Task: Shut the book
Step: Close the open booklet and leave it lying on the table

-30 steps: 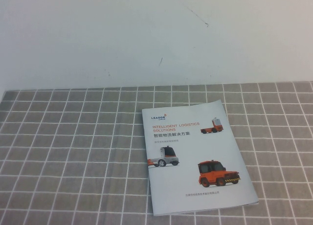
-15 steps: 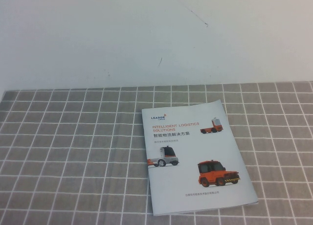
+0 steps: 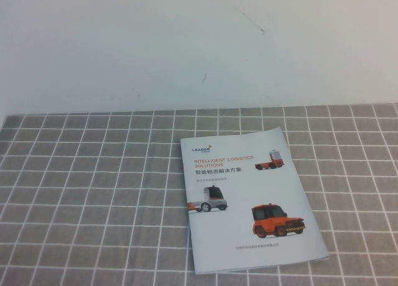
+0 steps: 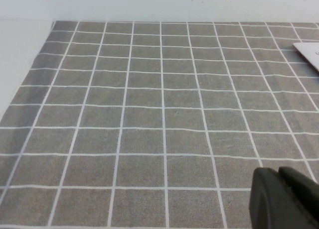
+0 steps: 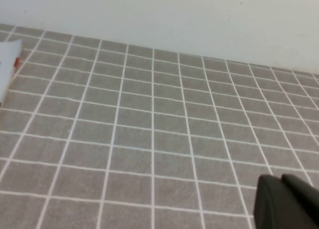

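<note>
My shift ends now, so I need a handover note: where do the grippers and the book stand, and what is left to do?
Left gripper: outside the high view, above bare checked cloth, apart from the book.
Right gripper: also outside it, above bare cloth, apart from the book.
Book: lies flat on the cloth, closed, cover up.
Done: the closing, it seems. Left: nothing apparent.

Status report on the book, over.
White paper book with orange vehicles: closed, flat on grey checked cloth. Left gripper, right gripper: above cloth, apart from book. No obstruction seen.
</note>
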`<action>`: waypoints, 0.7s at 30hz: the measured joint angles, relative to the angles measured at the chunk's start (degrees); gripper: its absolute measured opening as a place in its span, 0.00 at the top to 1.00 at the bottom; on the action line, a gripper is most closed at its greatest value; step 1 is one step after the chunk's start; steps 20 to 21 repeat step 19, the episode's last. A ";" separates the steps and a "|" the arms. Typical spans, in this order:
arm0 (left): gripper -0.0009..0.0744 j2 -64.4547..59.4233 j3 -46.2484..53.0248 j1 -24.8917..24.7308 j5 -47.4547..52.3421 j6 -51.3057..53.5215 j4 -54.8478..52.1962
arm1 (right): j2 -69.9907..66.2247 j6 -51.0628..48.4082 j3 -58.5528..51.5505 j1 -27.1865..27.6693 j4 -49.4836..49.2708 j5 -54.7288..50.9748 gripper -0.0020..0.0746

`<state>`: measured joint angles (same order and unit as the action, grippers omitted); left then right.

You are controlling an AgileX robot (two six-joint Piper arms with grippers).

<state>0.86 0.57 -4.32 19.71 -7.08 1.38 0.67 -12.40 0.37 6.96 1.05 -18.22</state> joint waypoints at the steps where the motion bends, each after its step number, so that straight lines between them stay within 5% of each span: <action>1: 0.99 0.00 0.00 0.00 0.00 0.00 0.00 | 0.00 0.03 -0.91 0.46 0.00 1.13 0.98; 21: 0.99 0.00 0.00 0.00 0.00 0.13 -0.02 | 0.00 -1.98 -1.77 -2.87 0.00 -0.51 0.98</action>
